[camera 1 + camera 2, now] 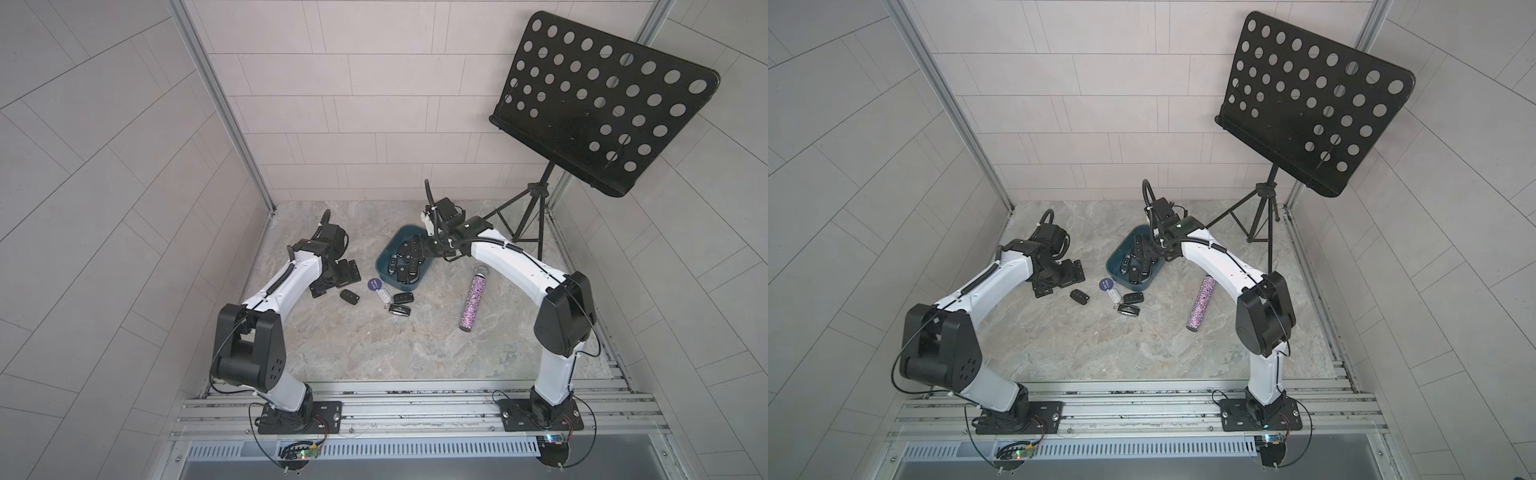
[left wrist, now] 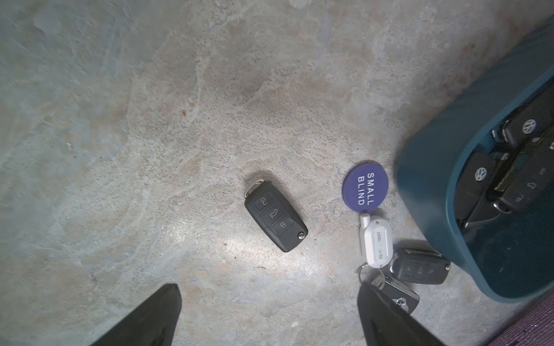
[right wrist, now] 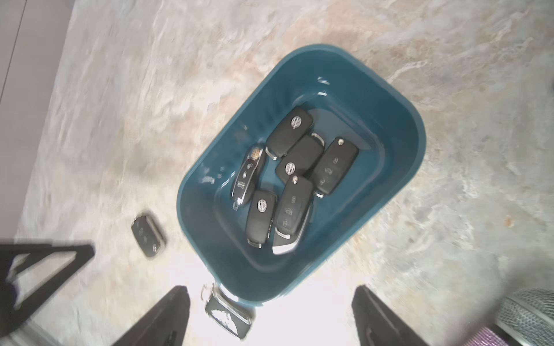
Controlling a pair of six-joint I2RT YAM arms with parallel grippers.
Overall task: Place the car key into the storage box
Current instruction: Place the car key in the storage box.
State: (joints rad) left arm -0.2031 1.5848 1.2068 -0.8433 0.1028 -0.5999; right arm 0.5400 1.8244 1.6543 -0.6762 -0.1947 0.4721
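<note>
The storage box (image 1: 384, 254) is a dark teal tub mid-table, and several black car keys (image 3: 292, 206) lie inside it. My right gripper (image 3: 271, 289) hangs open above the box (image 3: 207, 179), nothing between its fingers. One car key (image 2: 275, 217) lies alone on the table left of the box. My left gripper (image 2: 269, 289) is open just short of it, low over the table. Two more keys (image 1: 401, 304) on a ring with a white tag (image 2: 376, 242) lie by the box's near corner. In both top views the right wrist hides part of the box (image 1: 1113, 261).
A round purple "SMALL BLIND" chip (image 2: 365, 185) lies beside the box. A purple glitter microphone (image 1: 471, 301) lies to the right of the box. A black music stand (image 1: 602, 104) rises at the back right, its tripod on the table. Walls close in on three sides.
</note>
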